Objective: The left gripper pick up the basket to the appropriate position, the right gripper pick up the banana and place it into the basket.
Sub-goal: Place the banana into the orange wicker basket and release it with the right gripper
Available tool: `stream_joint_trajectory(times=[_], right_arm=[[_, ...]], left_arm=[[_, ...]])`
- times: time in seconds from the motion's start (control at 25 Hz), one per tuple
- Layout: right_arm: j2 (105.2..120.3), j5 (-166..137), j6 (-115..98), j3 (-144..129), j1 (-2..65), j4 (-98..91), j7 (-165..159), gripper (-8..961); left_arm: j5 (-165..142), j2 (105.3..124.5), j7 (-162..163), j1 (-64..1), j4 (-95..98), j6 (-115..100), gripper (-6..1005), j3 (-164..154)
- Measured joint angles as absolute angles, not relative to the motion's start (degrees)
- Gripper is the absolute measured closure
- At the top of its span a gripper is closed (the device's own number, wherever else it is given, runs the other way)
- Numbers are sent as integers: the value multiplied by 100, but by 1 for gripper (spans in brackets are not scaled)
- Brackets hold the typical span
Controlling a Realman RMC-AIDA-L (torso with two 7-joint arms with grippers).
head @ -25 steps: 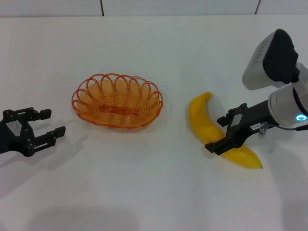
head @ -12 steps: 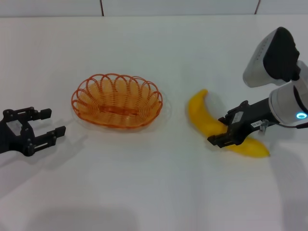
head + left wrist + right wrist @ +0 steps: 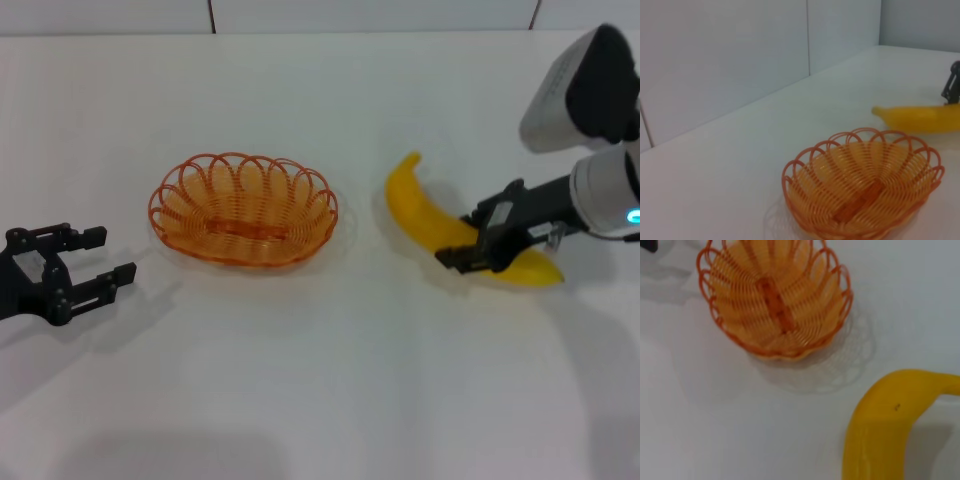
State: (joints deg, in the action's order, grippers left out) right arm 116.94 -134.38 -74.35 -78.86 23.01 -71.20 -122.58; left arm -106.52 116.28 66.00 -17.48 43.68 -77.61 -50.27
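Note:
The orange wire basket (image 3: 243, 232) sits empty on the white table, left of centre. The yellow banana (image 3: 425, 215) is to its right, held near its middle by my right gripper (image 3: 480, 250), which is shut on it; the banana seems slightly off the table, with a shadow beneath. My left gripper (image 3: 115, 253) is open and empty at the table's left, apart from the basket. The left wrist view shows the basket (image 3: 862, 187) with the banana (image 3: 920, 118) beyond it. The right wrist view shows the banana (image 3: 890, 425) close up and the basket (image 3: 775, 300) farther off.
The white table (image 3: 320, 380) ends at a tiled white wall (image 3: 210, 12) at the back. My right arm's silver-white wrist (image 3: 600, 190) hangs over the table's right side.
My right gripper has closed on the banana and carried it farther back and a little right, turning it. The basket and my left gripper have not moved.

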Motion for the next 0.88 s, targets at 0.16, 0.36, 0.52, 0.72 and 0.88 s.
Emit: stream_joint_trajectory(times=[0.16, 0.36, 0.52, 0.72, 0.88], right_arm=[[11710, -13396, -7420, -7858, 2300, -7403, -12253, 459], [11723, -13315, -7018, -8265, 2486, -7512, -12264, 440], [11727, -13117, -6814, -8735, 2802, -7506, -12267, 426], [11729, -12938, -6422, -9280, 3232, -7375, -12281, 408], [11736, -12932, -6036, -9737, 3648, -7079, -12493, 393]], left_arm=[[-10652, 11628, 6600, -1745, 4368, -7761, 401, -5027], [-10652, 11628, 6600, -1755, 4368, -7761, 401, -5027], [-10652, 11630, 6600, -1757, 4368, -7768, 401, -5027], [-10652, 11635, 6602, -1778, 4369, -7774, 401, -5028], [-10652, 11637, 6610, -1792, 4378, -7779, 401, -5035]])
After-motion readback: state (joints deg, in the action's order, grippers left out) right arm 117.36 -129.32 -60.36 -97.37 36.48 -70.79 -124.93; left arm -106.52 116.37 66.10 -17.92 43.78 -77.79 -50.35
